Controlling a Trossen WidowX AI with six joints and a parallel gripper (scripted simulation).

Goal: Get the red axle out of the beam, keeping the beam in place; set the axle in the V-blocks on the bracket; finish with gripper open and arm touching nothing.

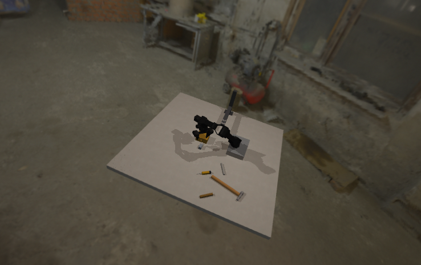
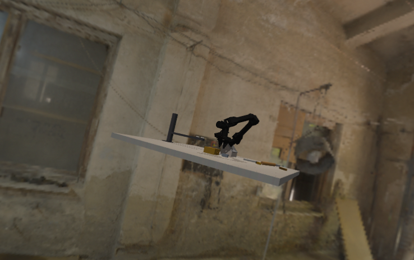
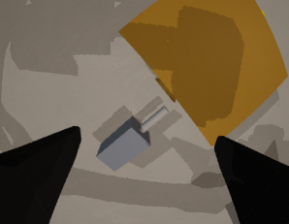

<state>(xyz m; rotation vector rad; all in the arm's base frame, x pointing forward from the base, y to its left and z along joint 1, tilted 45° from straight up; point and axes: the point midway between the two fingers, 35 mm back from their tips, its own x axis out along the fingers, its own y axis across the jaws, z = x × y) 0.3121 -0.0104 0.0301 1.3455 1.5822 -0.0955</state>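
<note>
The beam, an orange block point(image 1: 203, 140) point(image 2: 211, 150) point(image 3: 208, 62), sits on the table with a round hole in its near side. No red axle can be made out in any view. A grey block with a thin pin point(image 1: 200, 145) point(image 2: 224, 155) point(image 3: 122, 148) lies on the table beside the beam, its pin pointing towards the beam and apart from it. My gripper point(image 1: 202, 134) point(image 2: 224, 147) point(image 3: 151, 139) is open and empty above the grey block. The bracket point(image 1: 227, 115) point(image 2: 184, 134) reaches out from a dark post, with small V-blocks point(image 1: 223, 121) point(image 2: 199, 138) at its end.
The dark post point(image 1: 233, 98) point(image 2: 171, 127) stands at the table's far edge. The arm's grey base block point(image 1: 242, 149) is beside the beam. A hammer point(image 1: 225, 185), a yellow-handled tool point(image 1: 206, 172), a grey bar point(image 1: 223, 168) and an orange-brown stick point(image 1: 206, 195) lie on the table.
</note>
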